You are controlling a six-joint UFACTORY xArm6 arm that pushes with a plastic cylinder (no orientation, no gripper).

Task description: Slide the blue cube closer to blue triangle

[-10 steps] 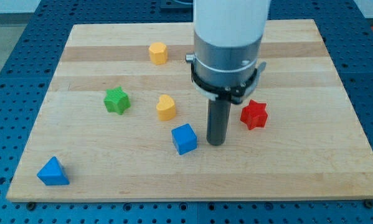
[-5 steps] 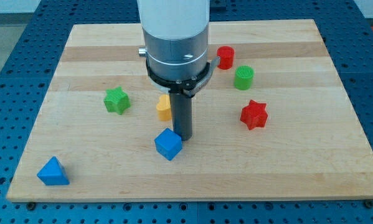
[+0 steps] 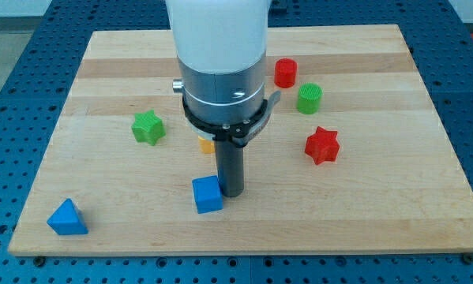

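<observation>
The blue cube (image 3: 208, 194) lies on the wooden board (image 3: 378, 205) near the view's bottom, left of centre. My tip (image 3: 231, 193) stands right against the cube's right side. The blue triangle (image 3: 66, 218) sits at the board's bottom left corner, well to the left of the cube.
A green star (image 3: 148, 127) lies left of the arm. A yellow block (image 3: 207, 144) is mostly hidden behind the rod. A red cylinder (image 3: 285, 72), a green cylinder (image 3: 309, 99) and a red star (image 3: 322, 145) lie on the view's right.
My tip moved left and then down the view, pushing the blue cube left and down, nearer the blue triangle. The arm now hides most of the yellow block.
</observation>
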